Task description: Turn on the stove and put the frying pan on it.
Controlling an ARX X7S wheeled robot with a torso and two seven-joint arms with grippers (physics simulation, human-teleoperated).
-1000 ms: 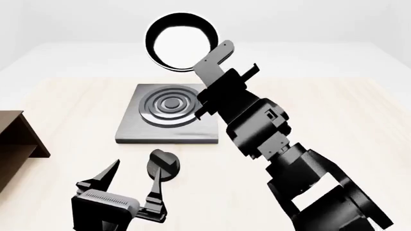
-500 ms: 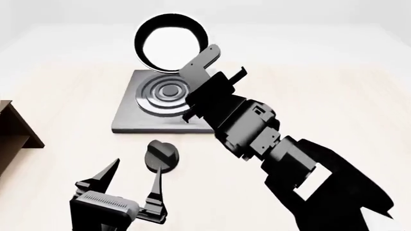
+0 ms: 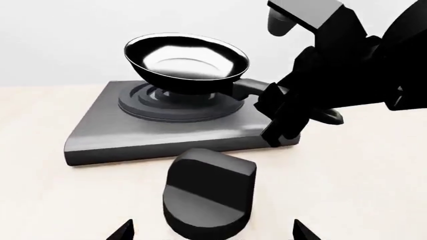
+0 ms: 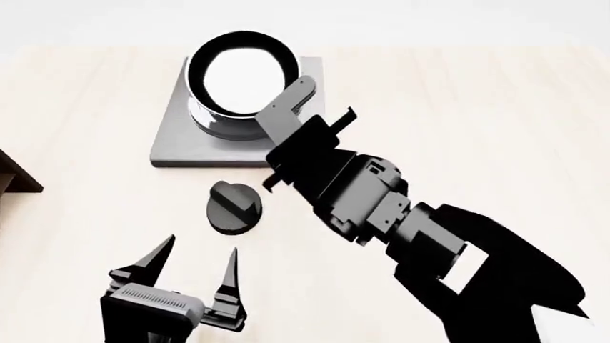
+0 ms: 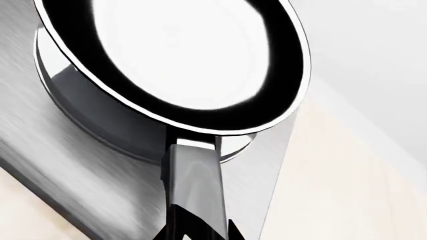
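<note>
Pale wooden table [image 4: 496, 107] (white walls); stove [image 4: 171, 146]

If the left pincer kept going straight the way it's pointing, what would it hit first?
Most likely the knob. The open left pincer points at it, with bare table between, and the knob sits centred between its fingertips in the left wrist view. The stove lies beyond.

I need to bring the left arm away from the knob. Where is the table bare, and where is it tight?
Bare wood lies left of the stove and knob, up to the brown shelf at the edge, and around the left gripper. Tight: right of the knob, where the right arm holds the frying pan over the burner.
</note>
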